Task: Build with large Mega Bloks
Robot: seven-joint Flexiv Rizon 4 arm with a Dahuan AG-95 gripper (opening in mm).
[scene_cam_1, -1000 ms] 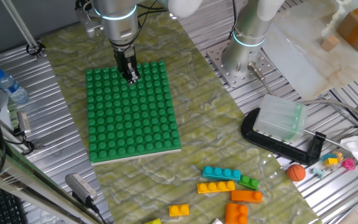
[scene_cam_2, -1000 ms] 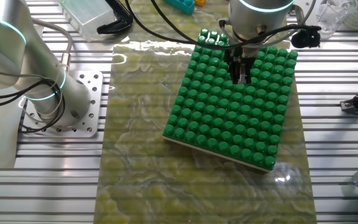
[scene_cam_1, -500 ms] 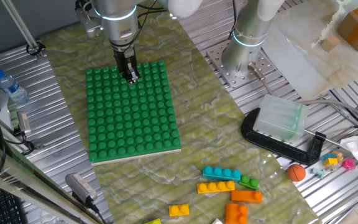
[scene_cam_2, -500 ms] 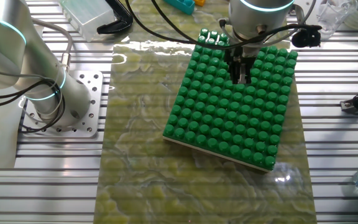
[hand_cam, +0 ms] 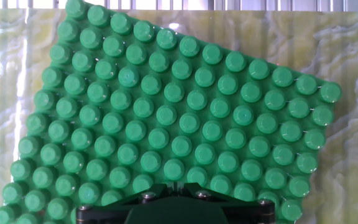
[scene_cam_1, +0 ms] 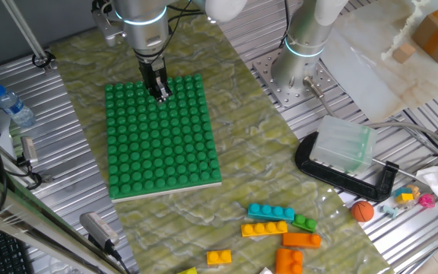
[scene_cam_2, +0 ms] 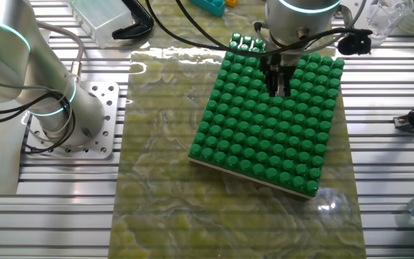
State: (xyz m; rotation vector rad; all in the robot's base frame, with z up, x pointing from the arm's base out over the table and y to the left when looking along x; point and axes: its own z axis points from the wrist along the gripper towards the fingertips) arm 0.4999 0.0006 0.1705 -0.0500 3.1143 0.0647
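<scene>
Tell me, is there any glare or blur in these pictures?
The other fixed view: bright glare on the marbled mat beside the green baseplate. Hand view: small shiny highlights on the baseplate studs, the gripper dark at the bottom edge. One fixed view: sharp, evenly lit.

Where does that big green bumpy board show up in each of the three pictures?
One fixed view: green baseplate lies left of center, under the tool.
The other fixed view: it sits right of center.
Hand view: it fills most of the picture.
Shared landmark: the yellow-green marbled mat beneath it.
</scene>
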